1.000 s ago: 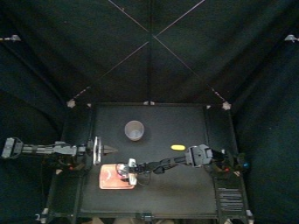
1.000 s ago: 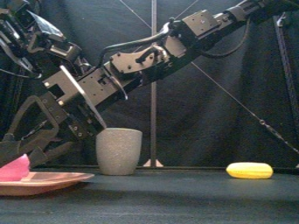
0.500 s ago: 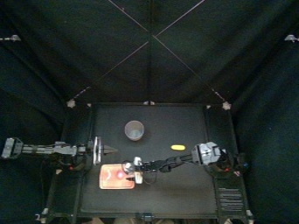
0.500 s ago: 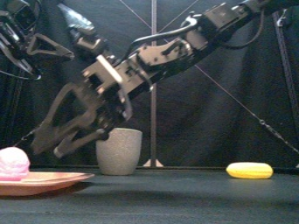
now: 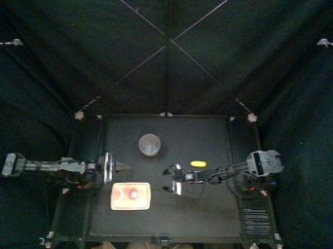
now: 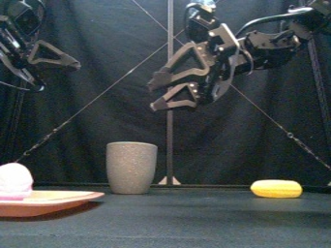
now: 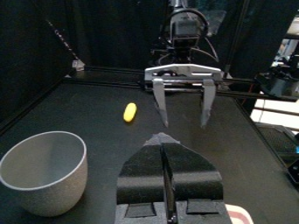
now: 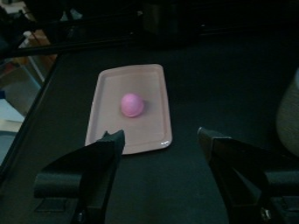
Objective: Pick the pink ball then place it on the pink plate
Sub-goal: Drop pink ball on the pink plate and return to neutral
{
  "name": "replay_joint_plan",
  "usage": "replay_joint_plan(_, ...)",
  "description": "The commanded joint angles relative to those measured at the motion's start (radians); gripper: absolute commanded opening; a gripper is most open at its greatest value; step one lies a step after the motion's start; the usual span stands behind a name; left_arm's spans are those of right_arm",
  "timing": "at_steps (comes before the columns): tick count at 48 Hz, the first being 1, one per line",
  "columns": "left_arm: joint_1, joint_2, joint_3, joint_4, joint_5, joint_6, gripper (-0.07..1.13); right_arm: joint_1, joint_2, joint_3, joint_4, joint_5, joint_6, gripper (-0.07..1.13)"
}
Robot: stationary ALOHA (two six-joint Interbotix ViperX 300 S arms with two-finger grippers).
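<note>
Pink ball (image 8: 133, 103) lay near the middle of the pink tray (image 8: 111, 122) at table's front left | right gripper (image 8: 160, 136) unclenched, jaws spread, gripping nothing, raised clear of ball | left gripper (image 7: 165, 144) clenched on nothing, at table's left | grey speckled cup (image 6: 131, 167) and yellow toy (image 6: 276, 188) stood off the tray.

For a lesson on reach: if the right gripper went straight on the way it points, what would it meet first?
Probably the pink tray, at or near the pink ball on it; from the right gripper, depth is unclear.
</note>
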Motion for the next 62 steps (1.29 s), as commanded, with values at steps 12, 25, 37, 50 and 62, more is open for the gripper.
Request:
replay_joint_plan(12,-0.008,0.005,0.015,-0.051,-0.009,-0.002,0.00,-0.020,-0.202,0.170,0.043,-0.129,-0.003,0.99)
replay_joint_plan(25,-0.008,0.006,0.018,-0.057,-0.009,0.000,0.00,-0.037,-0.213,0.156,0.034,-0.141,-0.006,0.99)
replay_joint_plan(37,-0.009,0.006,0.018,-0.055,-0.009,0.002,0.00,-0.057,-0.213,0.149,0.025,-0.156,-0.008,0.99)
replay_joint_plan(50,-0.009,0.005,0.038,-0.060,-0.018,-0.002,0.00,-0.071,-0.204,0.150,0.037,-0.156,0.000,0.99)
replay_joint_plan(62,-0.008,0.005,0.054,-0.077,-0.029,-0.002,0.00,-0.072,-0.192,0.153,0.044,-0.156,0.000,0.99)
